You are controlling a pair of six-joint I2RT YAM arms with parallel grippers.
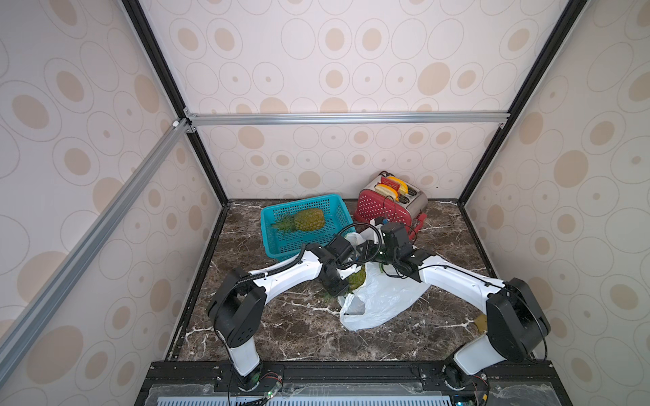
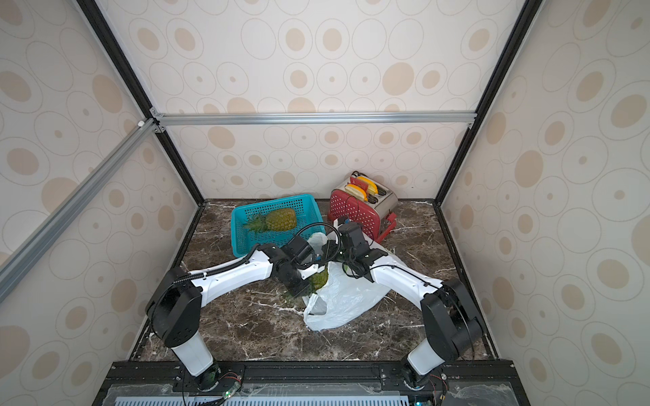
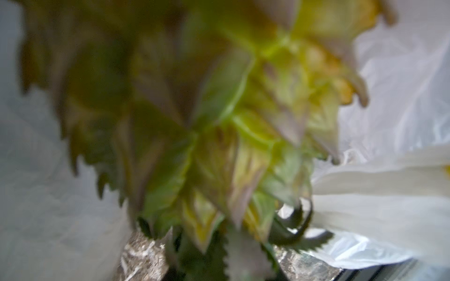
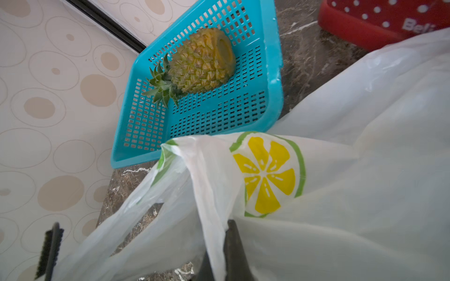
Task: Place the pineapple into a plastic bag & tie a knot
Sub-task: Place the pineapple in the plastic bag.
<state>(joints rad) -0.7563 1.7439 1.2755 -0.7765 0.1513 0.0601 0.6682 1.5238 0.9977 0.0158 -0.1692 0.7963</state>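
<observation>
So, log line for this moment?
left gripper: shut on pineapple at plastic bag mouth | right gripper: shut on plastic bag edge | tie: not done

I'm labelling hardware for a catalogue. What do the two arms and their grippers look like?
The left arm and right arm have glossy white shells and bulky black joints. A ribbed black hose runs along the left; thin black cables loop off the right. The fingers are black, tapered.

Two pineapples (image 1: pixel 309 219) (image 1: pixel 357 279); one bag (image 1: pixel 383 302), basket (image 1: pixel 281 250), toaster (image 1: pixel 383 211)
</observation>
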